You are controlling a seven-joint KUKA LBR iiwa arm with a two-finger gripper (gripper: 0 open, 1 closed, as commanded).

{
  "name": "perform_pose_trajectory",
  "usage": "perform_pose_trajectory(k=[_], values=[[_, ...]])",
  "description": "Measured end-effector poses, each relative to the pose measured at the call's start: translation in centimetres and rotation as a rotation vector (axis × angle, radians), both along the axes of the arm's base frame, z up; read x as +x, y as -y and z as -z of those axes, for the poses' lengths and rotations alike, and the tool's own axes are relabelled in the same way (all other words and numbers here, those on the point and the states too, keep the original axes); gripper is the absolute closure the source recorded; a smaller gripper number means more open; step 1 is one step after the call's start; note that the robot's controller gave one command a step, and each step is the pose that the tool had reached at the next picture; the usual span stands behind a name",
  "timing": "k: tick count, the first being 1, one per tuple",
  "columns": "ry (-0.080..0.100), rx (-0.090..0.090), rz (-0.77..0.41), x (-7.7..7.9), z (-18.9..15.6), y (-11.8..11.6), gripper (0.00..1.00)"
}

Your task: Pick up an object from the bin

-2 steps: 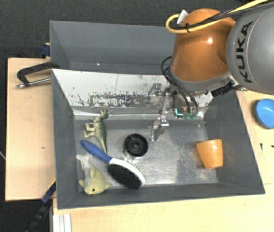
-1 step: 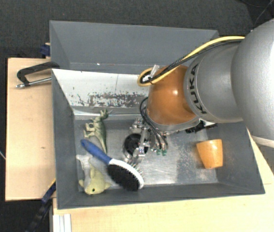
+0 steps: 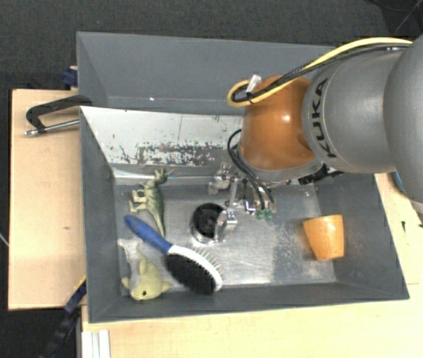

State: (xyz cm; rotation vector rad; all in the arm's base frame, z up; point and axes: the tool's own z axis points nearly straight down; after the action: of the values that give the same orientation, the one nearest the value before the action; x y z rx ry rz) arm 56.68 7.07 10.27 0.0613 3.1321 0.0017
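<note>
Grey bin [image 3: 96,215] under me: my gripper [image 3: 235,213] hangs just beside a black round thing [image 3: 206,221], between brush [image 3: 175,258] and orange cup [image 3: 324,237]. Clenched or released, I cannot tell.

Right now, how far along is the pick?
Done: the gripper is down in the bin, beside a small black round thing at its middle. In hand: nothing seen held. Left: grasping and lifting one thing; the orange cup and blue-handled brush lie apart.
</note>
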Motion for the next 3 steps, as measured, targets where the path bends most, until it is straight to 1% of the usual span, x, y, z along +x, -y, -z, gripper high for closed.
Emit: perform_pose_trajectory(k=[1,2,3], values=[[-0.004,0.0,-0.002,0.0,0.2,1.0,0.0],[-0.008,0.002,0.233,0.1,2.9,-0.3,0.0],[-0.016,0.003,0.152,2.7,2.9,0.2,0.0]])
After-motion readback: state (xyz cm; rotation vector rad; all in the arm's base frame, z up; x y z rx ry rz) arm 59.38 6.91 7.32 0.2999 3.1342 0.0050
